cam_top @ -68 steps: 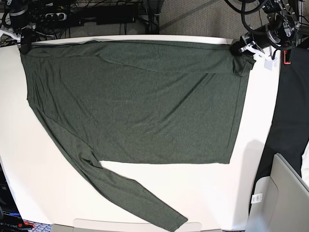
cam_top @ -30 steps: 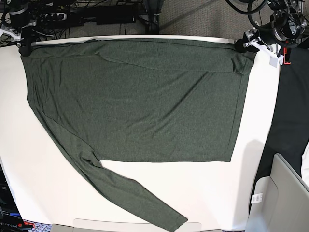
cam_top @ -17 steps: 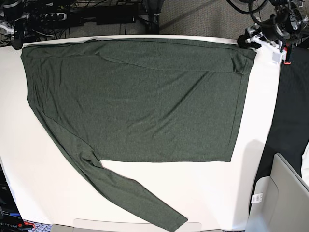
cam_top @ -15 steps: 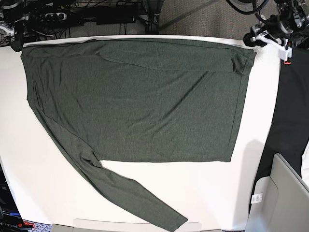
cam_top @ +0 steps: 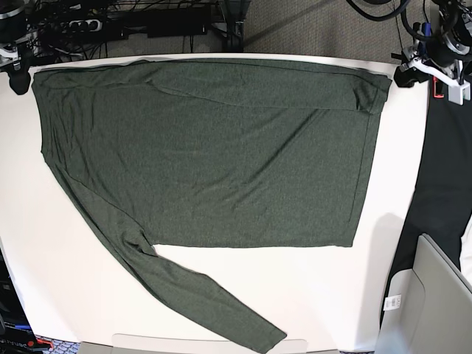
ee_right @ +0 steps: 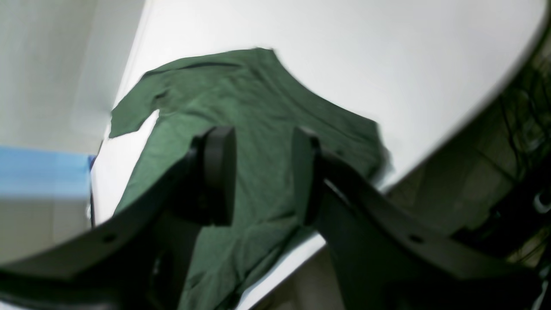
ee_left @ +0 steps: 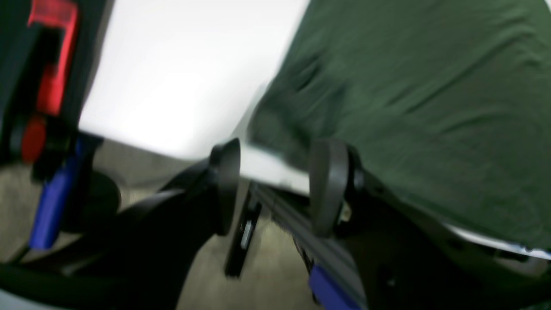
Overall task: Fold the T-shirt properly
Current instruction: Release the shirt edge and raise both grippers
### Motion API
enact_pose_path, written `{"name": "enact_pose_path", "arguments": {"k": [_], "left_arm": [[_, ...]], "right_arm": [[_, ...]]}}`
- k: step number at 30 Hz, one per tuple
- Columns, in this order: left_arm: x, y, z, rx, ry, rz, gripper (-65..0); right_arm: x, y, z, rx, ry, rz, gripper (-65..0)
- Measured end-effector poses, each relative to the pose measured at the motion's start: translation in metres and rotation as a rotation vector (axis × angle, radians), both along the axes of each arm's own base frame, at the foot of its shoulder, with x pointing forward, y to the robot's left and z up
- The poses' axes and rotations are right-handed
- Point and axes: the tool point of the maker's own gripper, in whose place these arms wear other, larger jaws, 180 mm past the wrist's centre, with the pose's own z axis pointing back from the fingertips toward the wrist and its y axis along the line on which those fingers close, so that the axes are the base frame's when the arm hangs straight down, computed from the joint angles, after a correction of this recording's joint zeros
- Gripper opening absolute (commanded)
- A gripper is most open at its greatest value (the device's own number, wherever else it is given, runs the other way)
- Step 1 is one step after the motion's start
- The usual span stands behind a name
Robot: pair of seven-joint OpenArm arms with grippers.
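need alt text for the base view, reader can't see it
A dark olive-green long-sleeved T-shirt lies spread flat on a white table, one sleeve trailing toward the near edge. The left gripper and right gripper hover off its far corners, holding nothing.

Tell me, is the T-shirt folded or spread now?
Mostly spread: the T-shirt lies flat on the table, one sleeve folded across its top edge.

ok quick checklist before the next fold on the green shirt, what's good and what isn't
1. Left gripper open, holding nothing: ok.
2. Right gripper open, holding nothing: ok.
3. Both grippers off the T-shirt, outside its far corners: ok.
4. Shirt body spread flat on the white table: ok.
5. Near sleeve tucked in: not ok, it trails toward the front edge.
6. Far sleeve folded onto the body: ok.
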Motion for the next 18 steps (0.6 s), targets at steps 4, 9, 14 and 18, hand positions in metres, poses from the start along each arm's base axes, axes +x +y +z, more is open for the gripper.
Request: {"name": "enact_pose_path", "arguments": {"k": [4, 9, 14, 18], "left_arm": [[0.029, -0.001, 0.015, 0.003, -0.090, -0.005, -38.3], [0.065, -0.016, 0.028, -0.015, -0.168, -0.052, -38.3], [0.095, -0.037, 0.042, -0.040, -0.240, -0.114, -38.3], [0.119, -0.052, 0.052, -0.055, -0.288, -0.161, -38.3]], "right_arm": [[0.021, -0.001, 0.035, -0.147, -0.034, 0.073, -42.3], [0.038, -0.021, 0.061, -0.277, -0.049, 0.090, -42.3], [0.058, -0.027, 0.076, -0.378, -0.059, 0.120, -42.3], [0.071, -0.035, 0.085, -0.482, -0.034, 0.131, -42.2]]}}
